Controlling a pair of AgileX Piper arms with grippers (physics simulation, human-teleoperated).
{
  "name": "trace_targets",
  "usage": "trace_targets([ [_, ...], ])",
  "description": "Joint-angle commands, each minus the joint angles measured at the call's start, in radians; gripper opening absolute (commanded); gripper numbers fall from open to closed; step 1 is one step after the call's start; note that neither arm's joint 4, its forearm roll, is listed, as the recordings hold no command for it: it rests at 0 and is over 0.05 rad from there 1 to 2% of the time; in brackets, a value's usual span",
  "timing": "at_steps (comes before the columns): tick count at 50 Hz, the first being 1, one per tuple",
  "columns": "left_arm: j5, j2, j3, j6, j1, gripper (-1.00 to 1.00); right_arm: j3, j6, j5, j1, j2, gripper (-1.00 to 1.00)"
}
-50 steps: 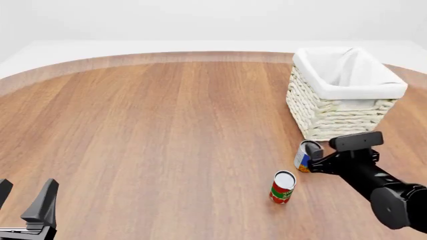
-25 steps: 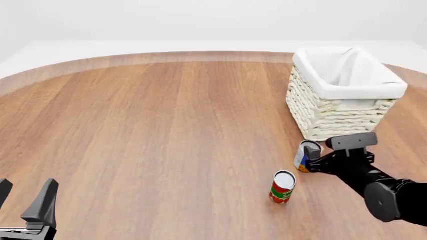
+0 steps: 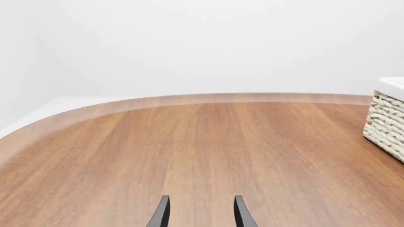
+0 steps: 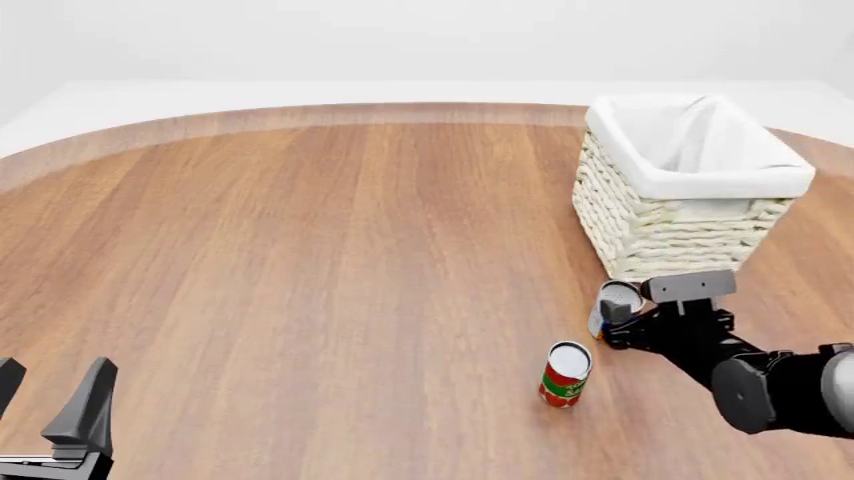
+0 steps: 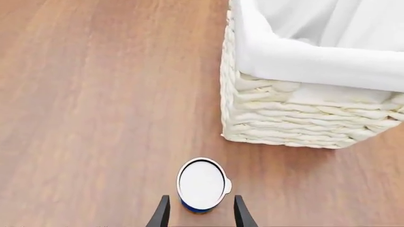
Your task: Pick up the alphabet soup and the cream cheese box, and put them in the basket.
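Near the basket (image 4: 694, 190), on the tabletop (image 4: 334, 280), we find the soup can (image 4: 611, 308) upright between the parted fingers of the right end effector (image 5: 201, 213), unclamped. We judge closing comes next. Left end effector (image 3: 200, 215) idles, parted.

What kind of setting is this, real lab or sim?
Most likely a simulated tabletop: a bare wood-grain table against blank white surroundings. The props are few: a wicker basket, the alphabet soup and a red and green can.
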Motion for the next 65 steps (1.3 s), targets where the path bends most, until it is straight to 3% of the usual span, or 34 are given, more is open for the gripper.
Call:
trace_targets([
  [1, 0.0, 0.0, 0.0, 0.0, 0.0, 1.0, -0.004, 0.007, -0.018, 0.006, 0.054, 1.0],
  [62, 0.0, 0.0, 0.0, 0.0, 0.0, 1.0, -0.034, 0.037, -0.12, -0.015, 0.278, 1.0],
  [63, 0.0, 0.0, 0.0, 0.0, 0.0, 1.0, -0.034, 0.035, -0.121, -0.016, 0.276, -1.0],
  [65, 0.0, 0.0, 0.0, 0.0, 0.0, 1.0, -0.033, 0.032, -0.121, -0.019, 0.273, -1.0],
])
